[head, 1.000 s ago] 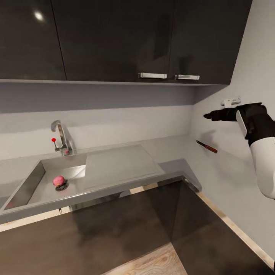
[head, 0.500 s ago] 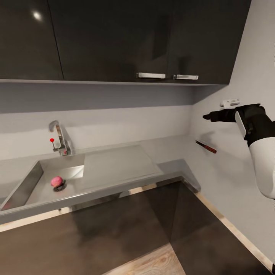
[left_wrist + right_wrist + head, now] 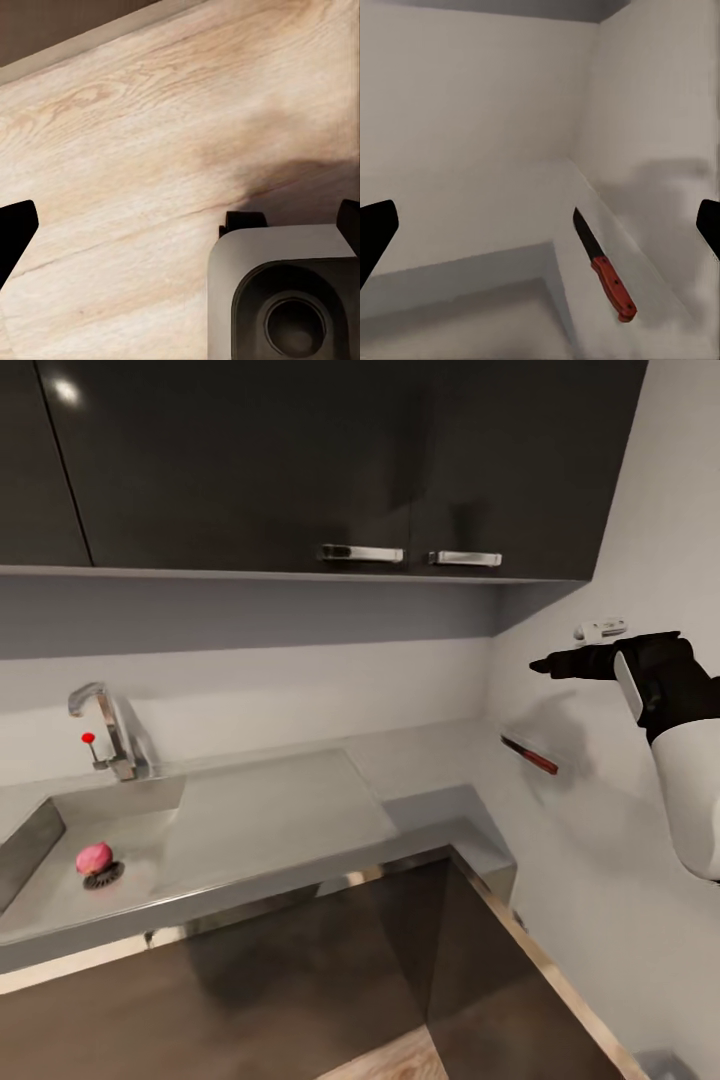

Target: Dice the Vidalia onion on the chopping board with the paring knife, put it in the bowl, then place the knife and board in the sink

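The right tool (image 3: 545,663) is hanging with fingers apart above the paring knife (image 3: 529,754) lying against the right wall; reaching carelessly risks hitting that wall.

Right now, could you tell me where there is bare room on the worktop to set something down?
The flat drainer between the sink basin and the right-hand wall is bare. The countertop corner behind it looks free too. The basin holds the Vidalia onion on its drain.

No legible txt, no labels, brands, nos. or signs on any surface
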You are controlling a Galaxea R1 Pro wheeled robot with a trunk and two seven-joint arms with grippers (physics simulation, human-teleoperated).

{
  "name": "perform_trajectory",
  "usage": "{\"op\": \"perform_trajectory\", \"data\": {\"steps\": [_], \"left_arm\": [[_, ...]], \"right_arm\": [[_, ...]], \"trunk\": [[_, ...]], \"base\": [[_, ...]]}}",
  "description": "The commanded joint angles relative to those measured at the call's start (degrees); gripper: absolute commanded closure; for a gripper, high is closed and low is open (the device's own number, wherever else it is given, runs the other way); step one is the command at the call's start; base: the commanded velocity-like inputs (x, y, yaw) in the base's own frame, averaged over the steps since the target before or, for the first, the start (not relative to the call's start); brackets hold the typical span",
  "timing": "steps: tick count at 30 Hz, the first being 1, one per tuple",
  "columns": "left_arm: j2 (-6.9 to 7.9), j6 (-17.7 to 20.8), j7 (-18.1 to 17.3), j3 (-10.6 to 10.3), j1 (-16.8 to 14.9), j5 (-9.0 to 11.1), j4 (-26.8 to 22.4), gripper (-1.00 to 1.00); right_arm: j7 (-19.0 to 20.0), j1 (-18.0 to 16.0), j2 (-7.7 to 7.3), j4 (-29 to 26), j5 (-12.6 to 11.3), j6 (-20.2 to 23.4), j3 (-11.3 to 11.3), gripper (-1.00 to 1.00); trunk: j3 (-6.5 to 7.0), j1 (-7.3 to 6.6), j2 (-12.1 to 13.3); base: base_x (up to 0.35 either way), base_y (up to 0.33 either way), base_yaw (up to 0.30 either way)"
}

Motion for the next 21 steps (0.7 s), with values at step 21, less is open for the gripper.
{"op": "perform_trajectory", "data": {"steps": [21], "left_arm": [[0.04, -0.1, 0.0, 0.0, 0.0, 0.0, -0.1, -1.0]], "right_arm": [[0.4, 0.0, -0.08, 0.0, 0.6, 0.1, 0.1, -1.0]], "trunk": [[-0.05, 0.02, 0.0]], "base": [[0.158, 0.127, 0.0]]}}
